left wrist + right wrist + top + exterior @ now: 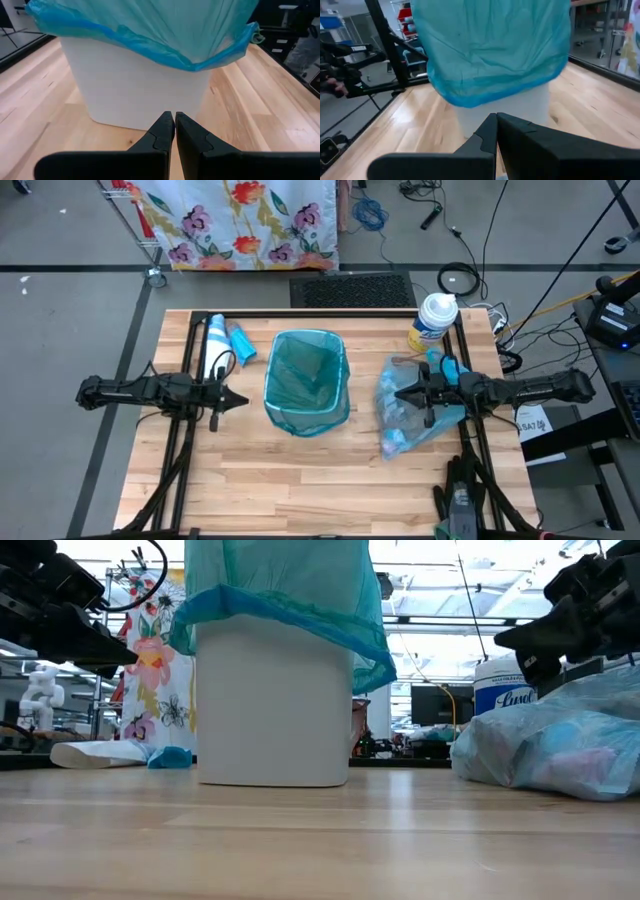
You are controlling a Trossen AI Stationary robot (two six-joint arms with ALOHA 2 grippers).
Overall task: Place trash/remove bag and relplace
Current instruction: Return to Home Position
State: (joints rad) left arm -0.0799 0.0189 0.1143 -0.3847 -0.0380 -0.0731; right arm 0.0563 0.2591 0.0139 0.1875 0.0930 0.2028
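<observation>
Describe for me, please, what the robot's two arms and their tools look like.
The left arm and right arm are slim, black, jointed tubes. The left tool and right tool each have two black angular fingers tapering to pointed tips. A thin black cable loops by the left wrist. No markings show.

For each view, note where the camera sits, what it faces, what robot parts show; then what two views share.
High: overhead, looking down; left gripper and right gripper flank the teal liner.
Low: table height, level; white bin, full bag, grippers in upper corners.
Left wrist: faces bin past its shut fingers.
Right wrist: same, opposite side.
Shared: both wrist views show the liner.
</observation>
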